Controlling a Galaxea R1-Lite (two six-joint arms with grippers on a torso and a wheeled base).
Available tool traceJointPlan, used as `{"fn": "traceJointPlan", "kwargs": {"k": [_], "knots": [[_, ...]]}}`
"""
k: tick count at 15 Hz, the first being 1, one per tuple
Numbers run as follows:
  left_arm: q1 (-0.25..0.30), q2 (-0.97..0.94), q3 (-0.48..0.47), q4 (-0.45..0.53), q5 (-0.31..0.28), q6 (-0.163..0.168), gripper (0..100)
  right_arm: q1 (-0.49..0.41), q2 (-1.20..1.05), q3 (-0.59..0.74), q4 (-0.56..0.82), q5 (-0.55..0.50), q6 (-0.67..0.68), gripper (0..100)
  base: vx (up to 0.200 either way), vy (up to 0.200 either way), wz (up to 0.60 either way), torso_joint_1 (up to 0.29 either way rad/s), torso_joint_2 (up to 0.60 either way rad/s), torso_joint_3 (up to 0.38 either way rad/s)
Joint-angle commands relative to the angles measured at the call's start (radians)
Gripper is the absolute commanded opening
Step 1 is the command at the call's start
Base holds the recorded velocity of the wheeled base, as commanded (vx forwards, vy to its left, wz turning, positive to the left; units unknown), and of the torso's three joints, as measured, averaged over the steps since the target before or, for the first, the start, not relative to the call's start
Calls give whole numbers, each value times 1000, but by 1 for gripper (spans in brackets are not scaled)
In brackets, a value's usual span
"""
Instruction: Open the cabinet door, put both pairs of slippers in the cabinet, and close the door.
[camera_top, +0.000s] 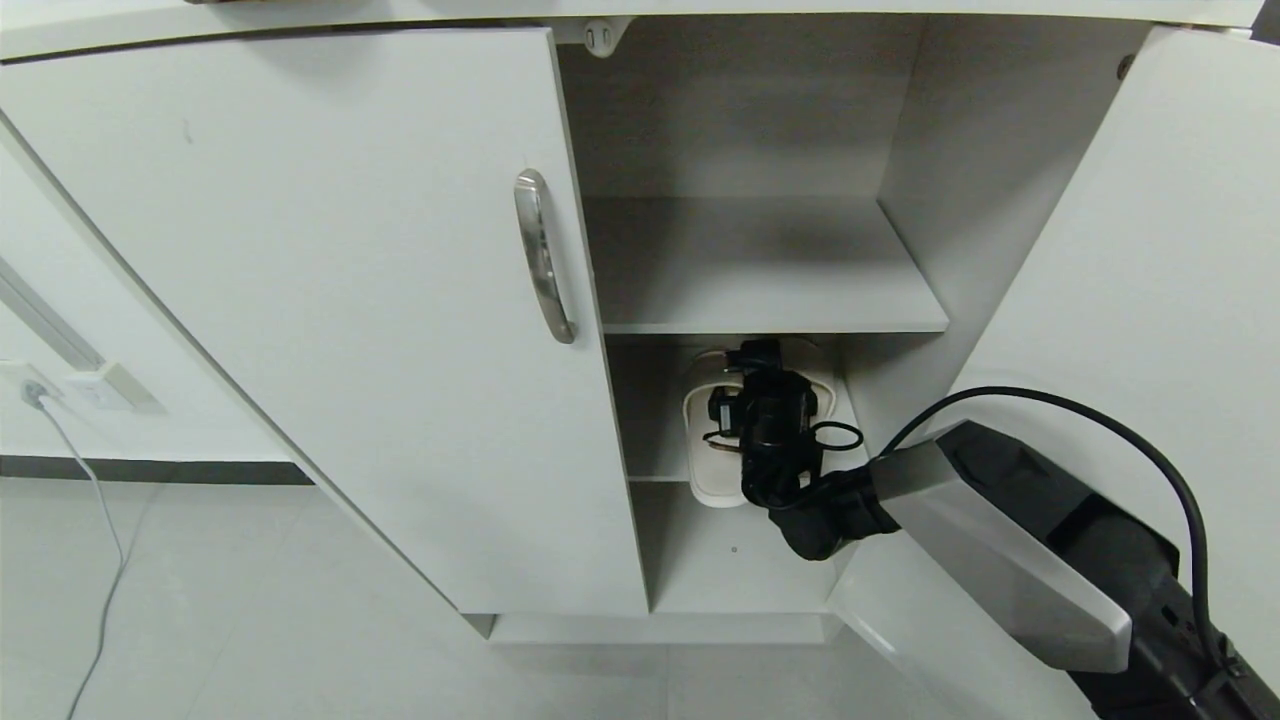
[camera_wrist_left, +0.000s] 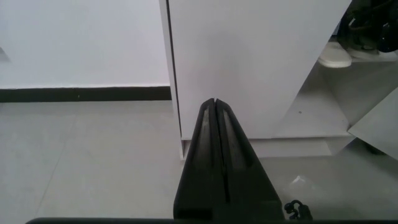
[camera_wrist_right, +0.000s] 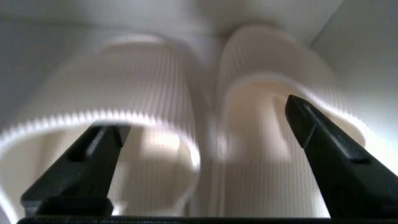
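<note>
**Right arm is in the cabinet with a pair of white slippers**

Standing here watching, and the right gripper (camera_wrist_right: 199, 121) is sitting deep inside the cabinet (camera_top: 905, 160), on the middle shelf (camera_top: 655, 440). Its jaws are spread wide. A pair of white ribbed slippers (camera_wrist_right: 186, 81) is lying right in front of it, side by side and touching each other. One black finger (camera_wrist_right: 93, 155) is lining up with one slipper and the other finger with its mate. I can't tell whether the pads are actually touching the foam.

One slipper heel is poking out a bit over the shelf's front edge, just under the wrist. The upper shelf (camera_top: 760, 265) is above the gripper and the bottom compartment (camera_top: 730, 560) is below it.

The open door (camera_top: 1150, 260) is swung out beside the right arm. On the gripper's other side is the closed door (camera_top: 300, 300) with its metal handle (camera_top: 543, 255).

The left gripper (camera_wrist_left: 214, 104) is hanging low over the tiled floor (camera_wrist_left: 81, 162), fingers pressed together with nothing in them. It's pointing at the bottom corner of the closed door, well apart from the slippers.
</note>
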Motion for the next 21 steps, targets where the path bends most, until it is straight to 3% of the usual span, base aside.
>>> {"fn": "traceJointPlan", "kwargs": {"k": [1,4,10,13,17,21], "knots": [[0,1,0,0,0,1,0,16,-53,86,-29,-1,-1,100,0,0,0,0,0,0],[0,1,0,0,0,2,0,40,-131,240,-100,-1,0,100,0,0,0,0,0,0],[0,1,0,0,0,1,0,112,-367,778,-356,-8,6,100,0,0,0,0,0,0],[0,1,0,0,0,1,0,155,-442,944,-431,-11,14,100,0,0,0,0,0,0],[0,1,0,0,3,-1,0,166,-461,982,-451,-11,14,100,0,0,0,0,0,0],[0,1,0,0,3,-1,0,172,-459,999,-456,-10,14,100,-200,0,0,5,4,2]]}}
